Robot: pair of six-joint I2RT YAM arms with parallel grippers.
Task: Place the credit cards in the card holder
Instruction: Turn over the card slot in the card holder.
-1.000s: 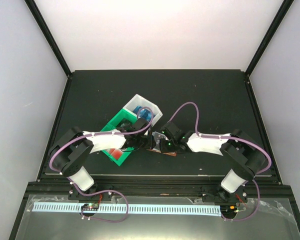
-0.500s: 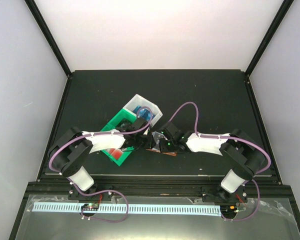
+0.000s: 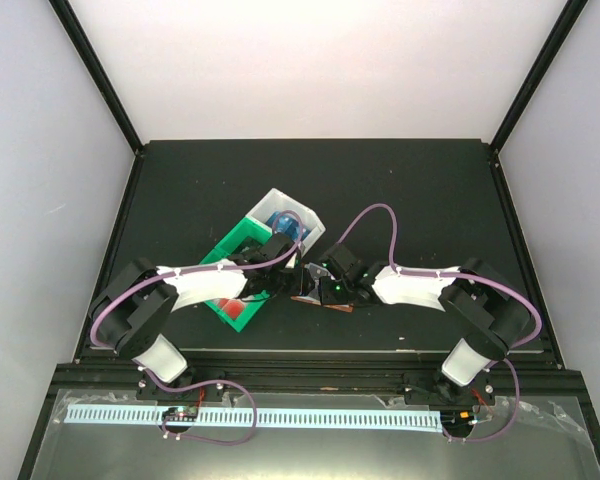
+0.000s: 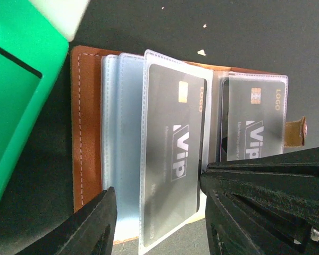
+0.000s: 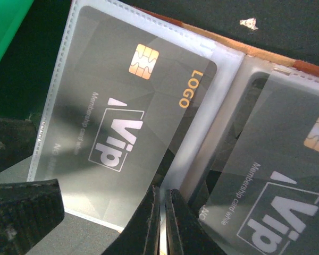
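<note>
My left claw (image 4: 157, 187) gapes wider than before, straddling a sleeved black card (image 4: 175, 133) in the open brown card holder (image 4: 87, 106) beside the green tray (image 4: 16, 95); my right claw (image 5: 160, 195) stays pinched on its clear pocket (image 5: 173, 159).

L arm (image 3: 205, 283), R arm (image 3: 410, 285) converging, brown card holder (image 3: 330, 305) btwn them, green/white tray (image 3: 270, 203) adj.

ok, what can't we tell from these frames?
- Top external: card holder mostly hidden under left gripper and right gripper.
- Right wrist: closed fingertips cover the clear sleeve's edge; pinched or merely touched, unclear.
- Top external: left arm covers part of the green-and-white tray; contents uncountable.
- Left wrist: a finger hides part of one VIP card.
</note>
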